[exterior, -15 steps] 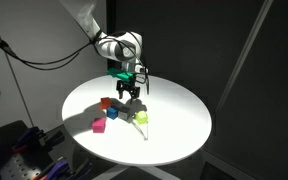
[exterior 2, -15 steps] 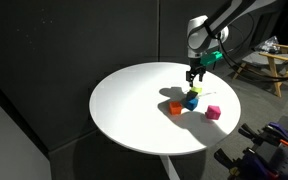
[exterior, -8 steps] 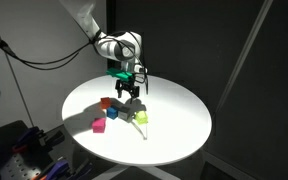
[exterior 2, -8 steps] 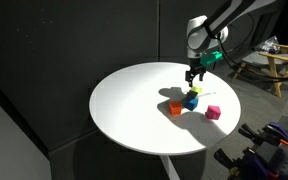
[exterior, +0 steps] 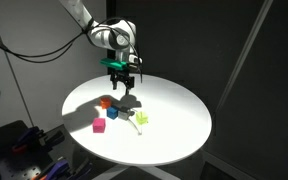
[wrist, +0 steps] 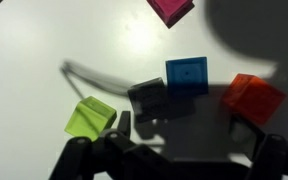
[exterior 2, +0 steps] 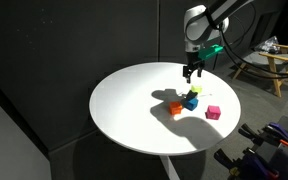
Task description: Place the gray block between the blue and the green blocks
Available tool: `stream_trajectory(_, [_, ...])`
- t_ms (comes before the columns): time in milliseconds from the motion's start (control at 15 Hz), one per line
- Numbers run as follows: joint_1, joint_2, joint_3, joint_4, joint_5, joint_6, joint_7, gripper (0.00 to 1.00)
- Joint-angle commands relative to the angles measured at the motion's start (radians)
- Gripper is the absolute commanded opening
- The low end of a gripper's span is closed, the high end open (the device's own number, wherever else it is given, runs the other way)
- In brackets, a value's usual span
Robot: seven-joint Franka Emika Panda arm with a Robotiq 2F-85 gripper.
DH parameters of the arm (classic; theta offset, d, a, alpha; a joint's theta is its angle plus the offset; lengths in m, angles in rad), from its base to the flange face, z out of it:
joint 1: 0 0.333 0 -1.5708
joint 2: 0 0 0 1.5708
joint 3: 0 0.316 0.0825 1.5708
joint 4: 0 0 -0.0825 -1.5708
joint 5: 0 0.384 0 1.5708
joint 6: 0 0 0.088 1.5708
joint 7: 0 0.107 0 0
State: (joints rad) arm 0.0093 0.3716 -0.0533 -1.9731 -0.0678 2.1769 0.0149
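Gripper (exterior: 122,84) had lifted clear of the block cluster since half a second earlier, when it sat low right over the blocks. It now hung above them in both exterior views (exterior 2: 192,72). In the wrist view the gripper (wrist: 174,150) had its fingers (wrist: 79,158) spread wide with nothing between them, so it was empty. The gray block (wrist: 149,98) lay on the white round surface (exterior: 174,110), just beside the blue block (wrist: 187,74) on one side (touching or a hair apart, can't tell). The green block (wrist: 90,118) was near on the other side, across a small gap. Orange block (wrist: 252,98) sat past the blue, and the magenta block (wrist: 171,8) was well apart at the frame edge.

Judgement: release was done and the gray block looked placed between blue and green, so the task was essentially complete. Only the retreat was left. The row wasn't perfectly straight, with the gray block slightly off the blue-green line, but that was probably acceptable. Gray could be made out in the exterior views.
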Motion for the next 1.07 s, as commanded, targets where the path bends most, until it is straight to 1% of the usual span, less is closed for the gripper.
stream_trajectory(0, [0.018, -0.118, 0.010, -0.064, -0.018, -0.046, 0.048, 1.00])
stream_trajectory(333, [0.039, -0.255, 0.037, -0.155, -0.019, -0.080, 0.064, 1.00])
stream_trajectory(733, [0.042, -0.394, 0.072, -0.257, -0.019, -0.092, 0.024, 1.00])
stream_trajectory(1000, [0.040, -0.491, 0.085, -0.335, -0.026, -0.049, -0.002, 1.00])
